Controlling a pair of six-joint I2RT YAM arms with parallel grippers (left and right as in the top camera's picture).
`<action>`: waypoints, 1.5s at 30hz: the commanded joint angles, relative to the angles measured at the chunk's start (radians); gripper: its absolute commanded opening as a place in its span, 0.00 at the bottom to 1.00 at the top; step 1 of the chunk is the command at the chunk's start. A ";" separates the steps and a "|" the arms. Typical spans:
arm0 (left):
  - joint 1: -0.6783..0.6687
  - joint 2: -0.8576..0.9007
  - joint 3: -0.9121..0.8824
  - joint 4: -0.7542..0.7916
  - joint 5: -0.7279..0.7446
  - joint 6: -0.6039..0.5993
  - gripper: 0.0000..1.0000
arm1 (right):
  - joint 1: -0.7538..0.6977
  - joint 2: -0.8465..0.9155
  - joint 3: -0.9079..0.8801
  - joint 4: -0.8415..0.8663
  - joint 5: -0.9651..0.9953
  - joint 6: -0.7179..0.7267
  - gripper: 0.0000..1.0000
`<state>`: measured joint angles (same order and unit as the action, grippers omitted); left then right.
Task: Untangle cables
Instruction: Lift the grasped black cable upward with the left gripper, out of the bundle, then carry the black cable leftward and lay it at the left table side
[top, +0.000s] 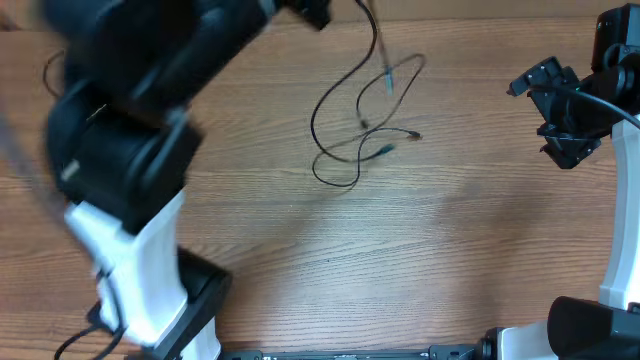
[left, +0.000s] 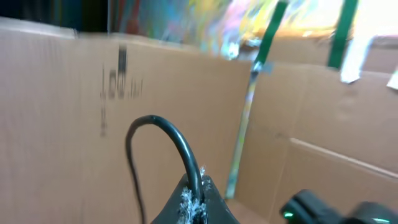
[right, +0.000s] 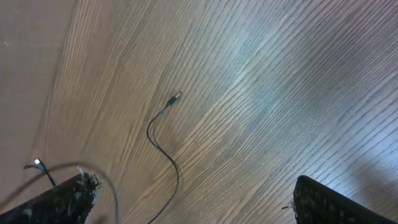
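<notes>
Starting at the left of the overhead view, the left arm (top: 120, 160) rises above the table (top: 450, 260), blurred, and reaches toward the far edge. The left gripper (left: 194, 198) is closed on 1 cable (left: 163, 127). In the left wrist view, the cord arches up out of the pinched fingertips, with cardboard boxes (left: 74, 124) behind it. In the overhead view, a strand runs from the far edge down to the loose cables (top: 350, 140). These lie in overlapping loops on the table at the far centre. The right gripper (top: 548, 115) sits well apart at the far right, with its jaws fully spread and holding nothing. Its wrist view shows 2 fingers (right: 62, 199) at the near corners. A plug (right: 176, 96) at a cord's end lies on the wood between them.
</notes>
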<state>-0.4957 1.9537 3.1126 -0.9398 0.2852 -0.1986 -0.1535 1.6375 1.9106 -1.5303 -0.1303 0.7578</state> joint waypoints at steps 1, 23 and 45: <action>0.002 -0.049 0.021 -0.140 0.017 0.026 0.04 | 0.002 -0.004 0.007 0.003 0.010 -0.007 1.00; 0.011 0.122 -0.036 -0.451 -0.534 0.060 0.04 | 0.002 -0.004 0.007 0.003 0.010 -0.007 1.00; 0.020 0.152 -0.040 -0.473 -0.208 0.330 0.04 | 0.002 -0.004 0.007 0.003 0.010 -0.007 1.00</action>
<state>-0.4774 2.1162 3.0627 -1.4197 -0.5201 0.0811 -0.1535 1.6375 1.9106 -1.5303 -0.1307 0.7582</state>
